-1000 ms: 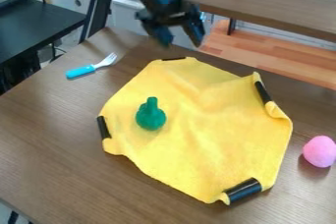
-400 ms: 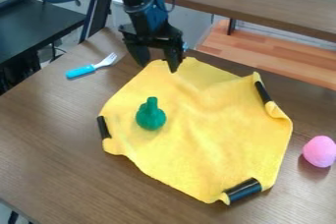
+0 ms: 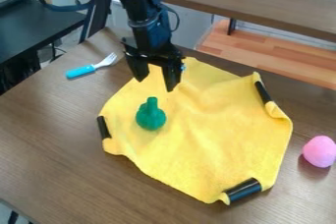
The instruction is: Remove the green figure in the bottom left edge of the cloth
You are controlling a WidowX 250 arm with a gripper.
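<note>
1. Done: nothing of the removal. The hand point(image 3: 154, 85) is spread and holds nothing; approach appears well advanced.
2. Location: the green figure point(image 3: 151, 117) is on the yellow cloth point(image 3: 216, 134), just camera-side of the hand and beneath its fingertip level, apart from it. It sits inward of the cloth's edge.
3. Outstanding: lowering, grasp, lift, and release off the cloth, presumably onto the bench point(image 3: 59, 134).
4. Orientation: narrow stem points up, round body down; long axis runs between these ends. Standing or lying: standing.
</note>
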